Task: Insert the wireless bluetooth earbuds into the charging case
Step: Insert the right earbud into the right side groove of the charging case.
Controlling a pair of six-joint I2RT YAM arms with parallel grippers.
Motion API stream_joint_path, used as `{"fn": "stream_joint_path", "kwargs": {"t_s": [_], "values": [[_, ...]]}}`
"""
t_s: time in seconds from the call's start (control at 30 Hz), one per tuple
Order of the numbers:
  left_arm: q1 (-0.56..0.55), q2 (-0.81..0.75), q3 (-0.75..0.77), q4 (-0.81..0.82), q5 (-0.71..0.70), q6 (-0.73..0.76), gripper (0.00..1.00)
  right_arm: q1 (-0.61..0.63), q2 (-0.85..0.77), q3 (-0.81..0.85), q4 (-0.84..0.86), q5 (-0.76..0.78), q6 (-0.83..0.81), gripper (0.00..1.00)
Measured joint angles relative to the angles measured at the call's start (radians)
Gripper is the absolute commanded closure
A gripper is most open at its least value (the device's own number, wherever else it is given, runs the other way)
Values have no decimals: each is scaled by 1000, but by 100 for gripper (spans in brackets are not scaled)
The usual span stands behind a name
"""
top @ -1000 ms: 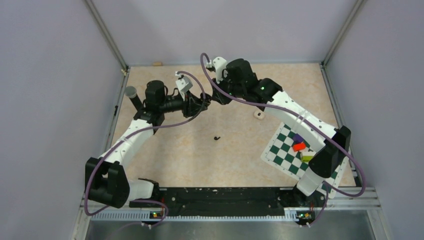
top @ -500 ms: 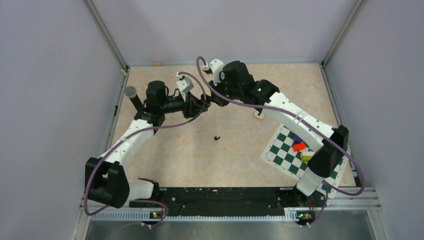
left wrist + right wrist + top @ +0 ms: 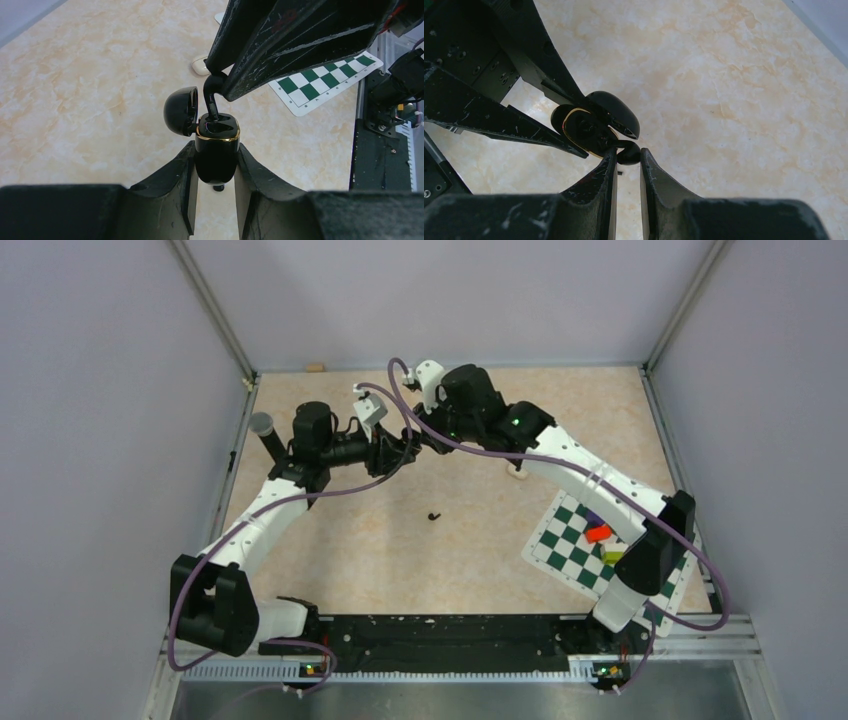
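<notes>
My left gripper (image 3: pixel 216 148) is shut on the glossy black charging case (image 3: pixel 216 167), held above the table with its gold-rimmed mouth up and its lid (image 3: pixel 181 110) swung open to the left. My right gripper (image 3: pixel 628 152) is shut on one black earbud (image 3: pixel 630 153). That earbud (image 3: pixel 212 95) points down, its tip touching or inside the case's opening. The case (image 3: pixel 578 126) sits just beyond the right fingertips. A second earbud (image 3: pixel 434 516) lies loose on the table, mid-field. Both grippers meet at the table's back centre (image 3: pixel 412 440).
A green-and-white chessboard mat (image 3: pixel 560 550) lies at the right with coloured blocks (image 3: pixel 598 533) on it. A small white object (image 3: pixel 517 469) rests near the right arm. A grey-topped cylinder (image 3: pixel 262 425) stands by the left wall.
The right arm has shifted slightly left, bringing the held earbud closer onto the case. The left arm and the loose earbud have stayed put.
</notes>
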Motion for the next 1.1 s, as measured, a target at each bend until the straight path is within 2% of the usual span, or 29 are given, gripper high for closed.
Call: {"fn": "stream_joint_path", "kwargs": {"t_s": [1.1], "values": [[1, -8, -12, -10, 5, 9, 100, 0, 13, 1, 5, -10, 48, 91]]}}
